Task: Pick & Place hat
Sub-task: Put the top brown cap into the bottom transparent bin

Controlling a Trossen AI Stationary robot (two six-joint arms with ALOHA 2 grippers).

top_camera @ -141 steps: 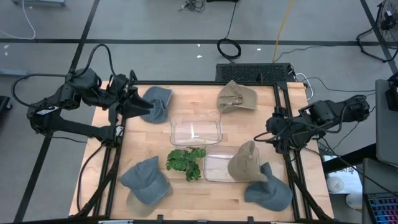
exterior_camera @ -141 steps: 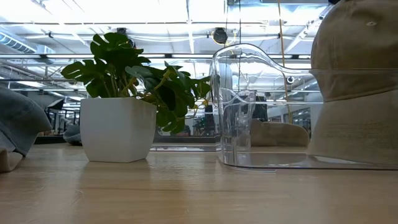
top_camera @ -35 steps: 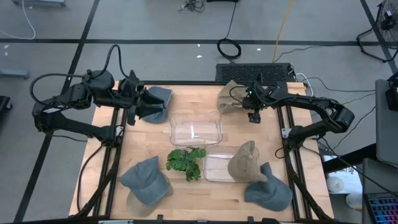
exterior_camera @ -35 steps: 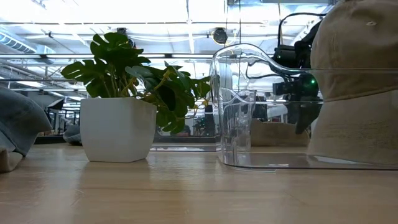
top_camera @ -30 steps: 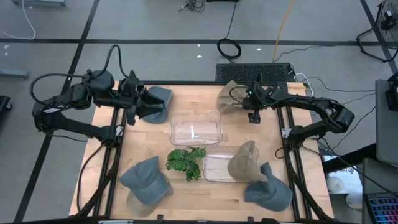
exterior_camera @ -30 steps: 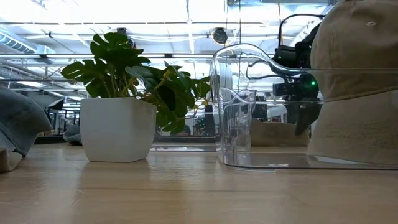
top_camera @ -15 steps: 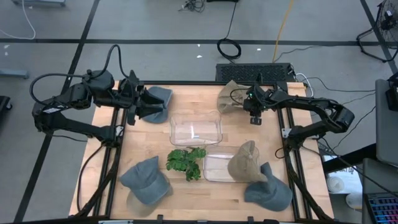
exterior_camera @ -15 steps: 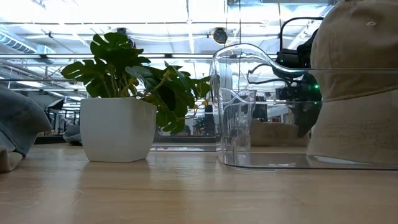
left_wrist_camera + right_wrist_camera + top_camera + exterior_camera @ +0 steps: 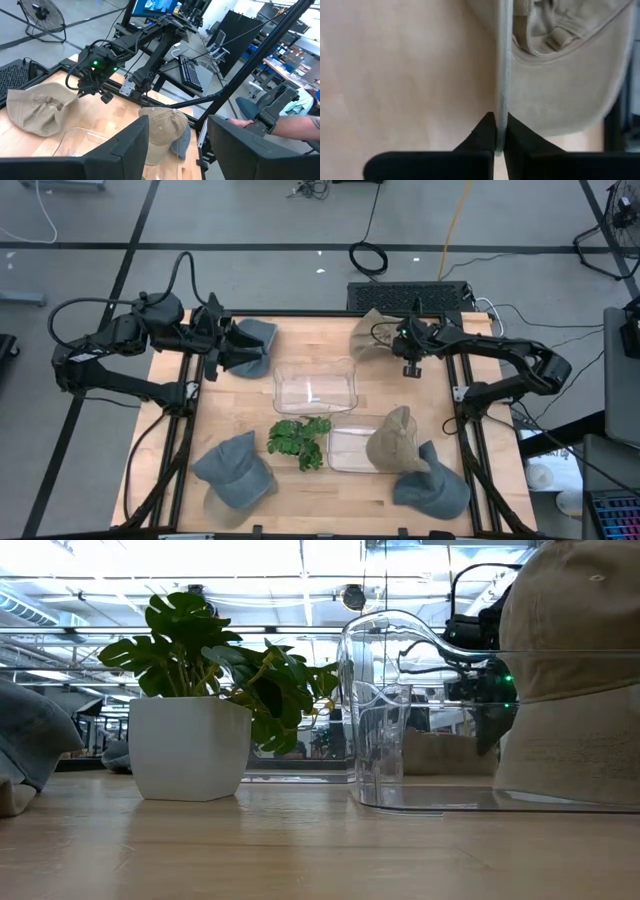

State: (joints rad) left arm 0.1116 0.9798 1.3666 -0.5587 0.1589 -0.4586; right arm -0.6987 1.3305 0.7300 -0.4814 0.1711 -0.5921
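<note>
A tan hat (image 9: pixel 378 335) lies at the table's far right with its inside and strap facing the right wrist camera (image 9: pixel 560 65). My right gripper (image 9: pixel 408 363) stands at its near edge, shut on the brim, and also shows in the low view (image 9: pixel 488 715) behind the clear container. My left gripper (image 9: pixel 238 350) is open, high over a blue-grey hat (image 9: pixel 255 338) at the far left. Its fingers (image 9: pixel 125 150) are wide apart with nothing between them. My right gripper pinches the tan hat's brim edge (image 9: pixel 501 117) between its two fingers (image 9: pixel 485 132). The fingers come from above, pointing down. The brim runs edge-on away from the fingertips. The rest of the hat lies on the table.
A large clear container (image 9: pixel 315 385) sits mid-table, and a similar one (image 9: pixel 345 448) holds another tan hat (image 9: pixel 395 440). A potted plant (image 9: pixel 298 440) stands left of the one with the hat. Blue-grey hats lie near left (image 9: pixel 235 473) and near right (image 9: pixel 435 490). A person's arm (image 9: pixel 300 125) shows beyond the table.
My right gripper has moved a long way across and down to the tan hat's brim. The hat stays where it lay, and my left arm has moved a little.
</note>
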